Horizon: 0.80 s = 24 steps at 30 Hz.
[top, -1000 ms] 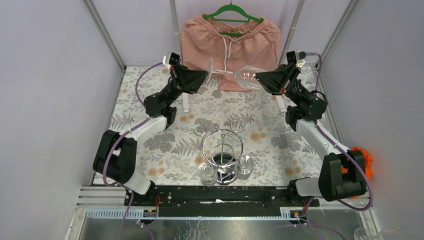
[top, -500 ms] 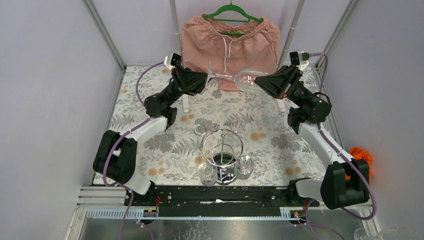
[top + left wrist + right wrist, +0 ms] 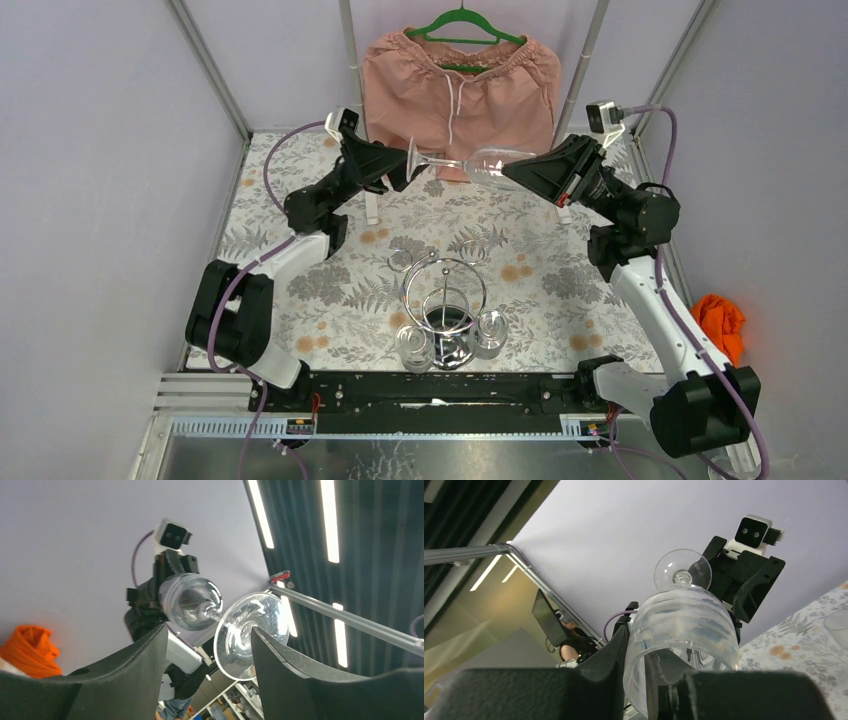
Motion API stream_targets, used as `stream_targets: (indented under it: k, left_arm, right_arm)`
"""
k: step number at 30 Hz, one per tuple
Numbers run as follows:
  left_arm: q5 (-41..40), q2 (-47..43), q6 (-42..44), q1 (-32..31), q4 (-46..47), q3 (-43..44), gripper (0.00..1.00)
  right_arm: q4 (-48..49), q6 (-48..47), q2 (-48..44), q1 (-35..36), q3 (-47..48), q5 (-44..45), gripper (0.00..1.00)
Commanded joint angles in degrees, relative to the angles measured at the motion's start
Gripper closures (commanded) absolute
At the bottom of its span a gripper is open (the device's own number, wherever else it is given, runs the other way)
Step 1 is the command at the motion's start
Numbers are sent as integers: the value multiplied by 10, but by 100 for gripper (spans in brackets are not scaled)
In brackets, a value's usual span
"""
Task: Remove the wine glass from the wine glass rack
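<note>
A clear wine glass (image 3: 470, 160) lies sideways in the air at the back of the cell, foot to the left. My right gripper (image 3: 510, 170) is shut on the bowl's rim, one finger inside the glass (image 3: 684, 625) and one outside. The left gripper (image 3: 405, 165) is open, and the round foot (image 3: 252, 630) stands between its spread fingers, close to the right one. The wine glass rack (image 3: 443, 290), chrome wire with looping rings, stands on the near middle of the table, well below and in front of both grippers.
Two other glasses (image 3: 415, 345) (image 3: 490, 332) hang low on the rack's near side. Pink shorts on a green hanger (image 3: 458, 80) hang just behind the held glass. An orange cloth (image 3: 722, 320) lies right of the table. Frame posts rise at the back corners.
The left gripper has opened off the glass's foot. The right arm has turned a little, still holding the glass by the bowl.
</note>
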Motion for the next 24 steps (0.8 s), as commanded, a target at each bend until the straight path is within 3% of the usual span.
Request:
stream_targets:
  k: [1,4,7,9,12,16,20,24]
  left_arm:
    - [32,1,46,13,-22,-7,31]
    - [46,-13,107,23,-112,-5,31]
    - [60,-45,205,32,-266,18,31]
    - [52,-70,325,34,-421,54,31]
    - [-17,-104,516,33,-748,141,31]
    - [-149,-120,667,33,-1000,269,31]
    - [-243,-131,736,32,-1114,327,31]
    - [-331,-157,765,32,-1171,327,31]
  right_arm:
    - [-118,-116,-44,4,54,-1,100]
    - [-251,-196,-63,4,91,6,100]
    - [-428,-307,-75,4,151,27,100]
    - [-546,-384,-78,4,195,59,100]
    - [-709,-475,-70,4,263,122,100]
    - [-807,-537,-58,4,316,190,100]
    - [-876,-582,-40,4,360,242,100]
    - [-933,-616,-21,4,391,290,100]
